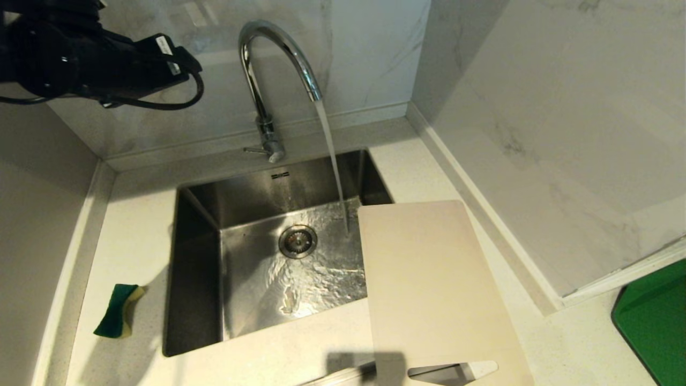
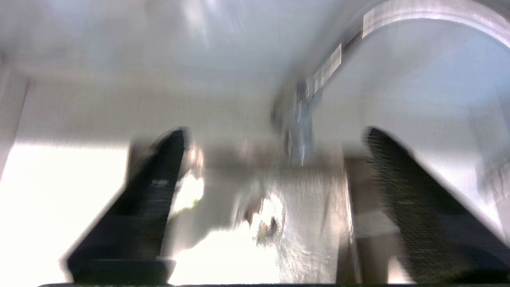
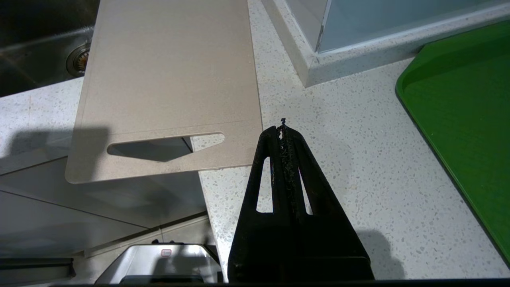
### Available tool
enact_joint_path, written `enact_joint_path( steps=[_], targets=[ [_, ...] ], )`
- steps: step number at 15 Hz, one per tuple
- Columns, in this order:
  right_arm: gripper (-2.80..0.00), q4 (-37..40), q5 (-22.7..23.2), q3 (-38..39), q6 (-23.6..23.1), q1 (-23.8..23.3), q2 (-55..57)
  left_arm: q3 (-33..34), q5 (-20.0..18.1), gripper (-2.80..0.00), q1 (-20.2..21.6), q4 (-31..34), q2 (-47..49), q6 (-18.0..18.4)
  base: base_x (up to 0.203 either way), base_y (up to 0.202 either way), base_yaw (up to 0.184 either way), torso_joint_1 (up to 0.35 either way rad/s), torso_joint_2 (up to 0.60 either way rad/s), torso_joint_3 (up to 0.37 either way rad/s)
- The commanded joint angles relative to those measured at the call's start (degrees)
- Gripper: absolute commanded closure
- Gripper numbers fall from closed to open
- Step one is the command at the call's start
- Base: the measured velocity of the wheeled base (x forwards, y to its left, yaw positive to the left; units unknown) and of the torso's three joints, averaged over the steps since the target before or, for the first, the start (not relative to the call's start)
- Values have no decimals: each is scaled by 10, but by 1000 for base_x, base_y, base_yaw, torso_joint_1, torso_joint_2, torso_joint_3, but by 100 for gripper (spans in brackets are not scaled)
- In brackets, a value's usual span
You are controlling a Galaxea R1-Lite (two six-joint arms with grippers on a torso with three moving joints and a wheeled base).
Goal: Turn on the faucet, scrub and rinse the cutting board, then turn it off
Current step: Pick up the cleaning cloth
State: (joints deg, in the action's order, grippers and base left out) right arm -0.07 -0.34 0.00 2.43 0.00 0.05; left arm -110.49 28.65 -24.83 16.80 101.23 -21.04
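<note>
- one faucet (image 1: 266, 80) here, tall chrome gooseneck at the back of the counter, and a single stream of water (image 1: 333, 161) is pouring from its spout down onto the sink floor.
- one thin lever (image 1: 256, 151) sticks out sideways at the faucet's base.
- one steel sink (image 1: 203, 214), one round drain (image 1: 297, 241) in its floor, water rippling and shining all around it.
- one cutting board (image 1: 429, 284), cream-beige, lying flat on the right side; its far corner juts over the sink's right edge, just beside where the stream lands, and its slot-handle end hangs past the front edge of the counter (image 1: 139, 225).
- in my right wrist view the same board (image 3: 167, 79) sits just beside my fingertips, apart from them.
- my left claw (image 2: 275, 207) is up in the air at the upper left, well clear of the faucet; both fingers (image 2: 402, 199) are spread wide with nothing between them, though the view there is smeared.
- my right claw (image 3: 283, 131) is well above the speckled counter near the front edge, its two fingers pressed tight together, gripping nothing.
- one sponge (image 1: 119, 310), green with a yellow side, rests on the counter left of the sink, untouched.
- one bright green tray (image 1: 656, 316) at the far right, well apart from the board.
</note>
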Motion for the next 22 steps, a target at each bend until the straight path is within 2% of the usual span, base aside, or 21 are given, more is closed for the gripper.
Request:
enact_joint_path(
  steps=[1, 2, 4, 6, 9, 12, 13, 14, 16, 19, 20, 22],
  targets=[
    [0, 0, 0, 0, 0, 0, 0, 4, -57, 0, 4, 156, -82, -9, 0, 0, 0, 0, 0, 0],
    [0, 0, 0, 0, 0, 0, 0, 23, -73, 0, 16, 191, -96, -10, 0, 0, 0, 0, 0, 0],
    [0, 0, 0, 0, 0, 0, 0, 98, -102, 0, 42, 207, -120, -11, 0, 0, 0, 0, 0, 0],
    [0, 0, 0, 0, 0, 0, 0, 195, -139, 0, 73, 211, -150, -10, 0, 0, 0, 0, 0, 0],
    [0, 0, 0, 0, 0, 0, 0, 321, -181, 0, 143, 213, -169, -2, 0, 0, 0, 0, 0, 0],
    [0, 0, 0, 0, 0, 0, 0, 409, -245, 0, 193, 207, -177, 7, 0, 0, 0, 0, 0, 0],
    [0, 0, 0, 0, 0, 0, 0, 432, -252, 0, 200, 201, -179, 15, 0, 0, 0, 0, 0, 0],
    [0, 0, 0, 0, 0, 0, 0, 451, -254, -280, 203, 197, -183, 26, 0, 0, 0, 0, 0, 0],
    [0, 0, 0, 0, 0, 0, 0, 484, -254, -280, 219, 185, -191, 60, 0, 0, 0, 0, 0, 0],
    [0, 0, 0, 0, 0, 0, 0, 551, -257, -280, 275, 113, -177, 119, 0, 0, 0, 0, 0, 0],
    [0, 0, 0, 0, 0, 0, 0, 573, -262, -280, 288, 71, -165, 130, 0, 0, 0, 0, 0, 0],
    [0, 0, 0, 0, 0, 0, 0, 590, -274, -280, 299, 41, -140, 135, 0, 0, 0, 0, 0, 0]
  ],
)
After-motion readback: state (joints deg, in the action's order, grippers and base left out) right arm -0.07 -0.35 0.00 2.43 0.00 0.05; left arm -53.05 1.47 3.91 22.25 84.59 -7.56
